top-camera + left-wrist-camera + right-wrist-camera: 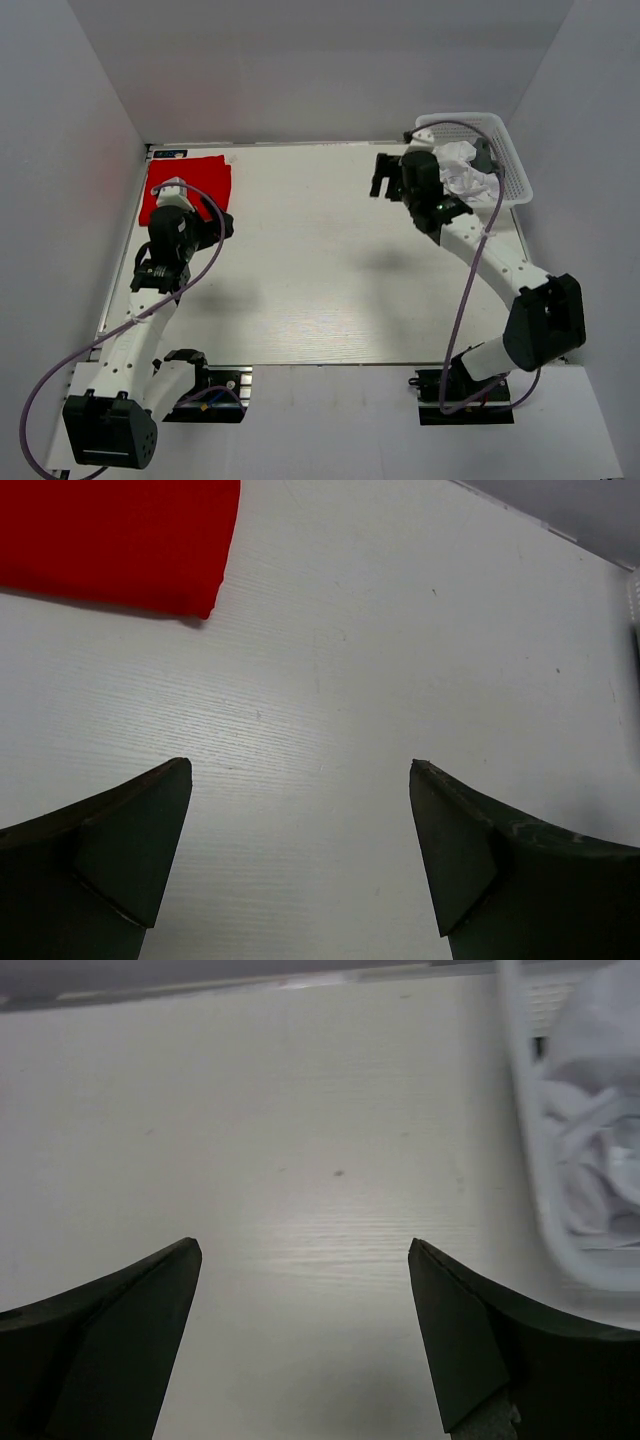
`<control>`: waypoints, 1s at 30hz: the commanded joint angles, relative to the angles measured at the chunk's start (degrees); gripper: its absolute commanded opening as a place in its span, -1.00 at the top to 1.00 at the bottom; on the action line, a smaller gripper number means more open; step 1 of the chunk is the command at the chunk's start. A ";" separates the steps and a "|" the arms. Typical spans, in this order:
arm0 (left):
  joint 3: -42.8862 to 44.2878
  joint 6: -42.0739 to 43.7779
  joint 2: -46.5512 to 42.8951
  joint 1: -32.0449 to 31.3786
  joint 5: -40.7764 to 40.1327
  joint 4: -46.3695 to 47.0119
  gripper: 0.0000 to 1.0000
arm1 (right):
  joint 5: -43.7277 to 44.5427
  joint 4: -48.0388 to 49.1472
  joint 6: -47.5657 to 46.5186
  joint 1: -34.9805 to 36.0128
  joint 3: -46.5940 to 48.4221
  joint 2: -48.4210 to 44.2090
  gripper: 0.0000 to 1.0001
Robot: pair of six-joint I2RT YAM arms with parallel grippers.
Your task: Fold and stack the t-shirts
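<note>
Wide-open left gripper (300, 764) empty above the table (400, 630), folded red t-shirt (110, 540) beyond on its left, right gripper (304, 1244) equally wide, holding nothing, white t-shirts (600, 1160) crumpled in basket (525, 1130) at right, from above, red t-shirt far-left, basket far-right.

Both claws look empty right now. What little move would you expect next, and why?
Probably the right gripper swings over the basket and lowers onto the crumpled white t-shirts. Its jaws stand open and empty beside the basket, while the red t-shirt already lies folded flat in the far left corner.
</note>
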 commanded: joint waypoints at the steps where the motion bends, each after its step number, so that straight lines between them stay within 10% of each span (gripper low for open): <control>1: 1.44 1.07 0.60 0.16 -0.55 -0.09 -0.99 | 7.53 -9.40 0.20 -7.19 7.27 4.69 -0.80; 10: 3.02 2.82 3.58 0.16 -2.75 -0.09 -0.99 | 4.02 -11.71 -14.43 -26.34 30.51 22.35 -0.80; 24: 4.69 3.36 8.06 0.16 -6.62 -1.23 -0.99 | -9.33 -15.91 -22.91 -37.08 51.31 49.96 -0.69; 30: 5.22 3.36 9.12 0.16 -7.15 -1.23 -0.99 | -22.12 -16.44 -19.92 -38.66 50.61 52.43 0.31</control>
